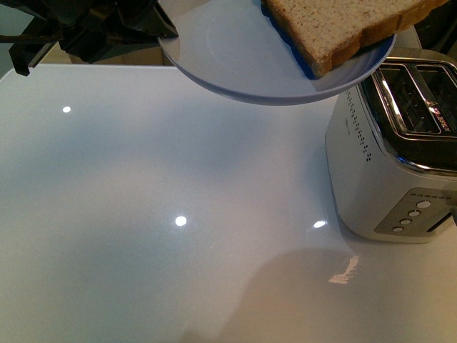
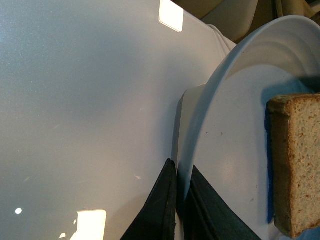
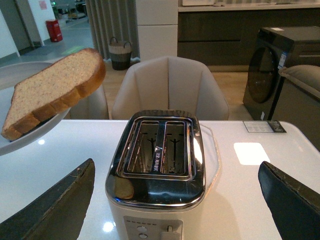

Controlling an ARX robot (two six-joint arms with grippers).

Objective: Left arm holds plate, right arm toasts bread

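While the plate [image 1: 235,64] is held aloft over the table [image 1: 143,229] by the left hand [image 2: 179,200], which is clenched on its rim, the bread [image 1: 343,25] is seen lying on it with one end hanging past the edge toward the toaster [image 1: 400,157]. A strip of blue is glimpsed beneath the slice; what it is cannot be told. The right hand [image 3: 176,165] is released, its fingers spread wide and touching nothing, with the toaster's two empty slots framed between them. The slice is judged to be light, soft and easily crushed or torn, with the crust the firmer part. It would best be taken by the overhanging end and pinched gently across its two flat faces, so that it can be turned upright for a slot. The plate, smooth and stiff, is gripped at one point of the rim only, so a downward push on the bread could tip it.
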